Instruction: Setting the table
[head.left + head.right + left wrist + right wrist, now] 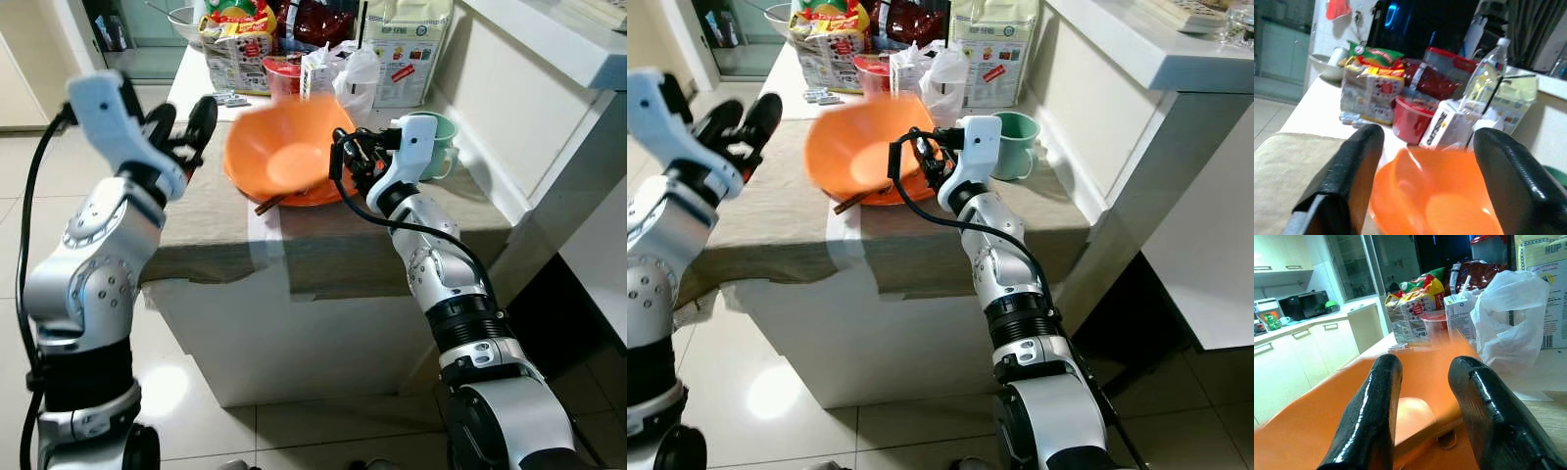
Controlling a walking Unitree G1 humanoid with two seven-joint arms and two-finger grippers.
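An orange bowl [284, 152] stands tilted and blurred above the beige cloth [211, 230] on the table, its inside facing me. My right gripper [341, 157] is open at the bowl's right rim; in the right wrist view its fingers [1376, 401] straddle the orange wall [1312, 431]. A brown stick [269, 205] pokes out under the bowl's front edge. My left gripper [186, 122] is raised over the cloth's left side, open and holding nothing, a short way left of the bowl [1440, 196].
A green mug [443, 142] stands right behind the right gripper. Snack bags [235, 39], a red cup [282, 73], a small carton [315, 73] and a plastic bag [358, 73] crowd the table's far end. A white counter [549, 59] runs along the right.
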